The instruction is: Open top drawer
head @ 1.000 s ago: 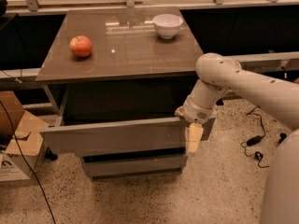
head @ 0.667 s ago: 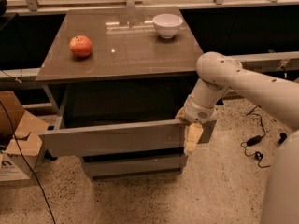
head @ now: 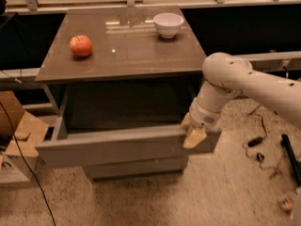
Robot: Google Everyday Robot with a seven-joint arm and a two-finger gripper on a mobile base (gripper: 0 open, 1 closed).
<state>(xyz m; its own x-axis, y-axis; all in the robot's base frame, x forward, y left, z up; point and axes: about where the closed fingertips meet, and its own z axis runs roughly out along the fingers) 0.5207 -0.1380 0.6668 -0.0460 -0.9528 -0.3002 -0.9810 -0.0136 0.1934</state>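
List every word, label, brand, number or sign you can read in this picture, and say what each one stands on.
None can be read in this view.
Pale sheet beside the cardboard box, lower left: possibly printed, too blurred to read.
Table top, apple, bowl, top drawer: no markings visible.
Gripper, at the right end of the top drawer's front: no label visible.

Dim warm light, tabletop (head: 127, 51) glare, hand (head: 191, 133) at shadowed drawer (head: 113, 147)
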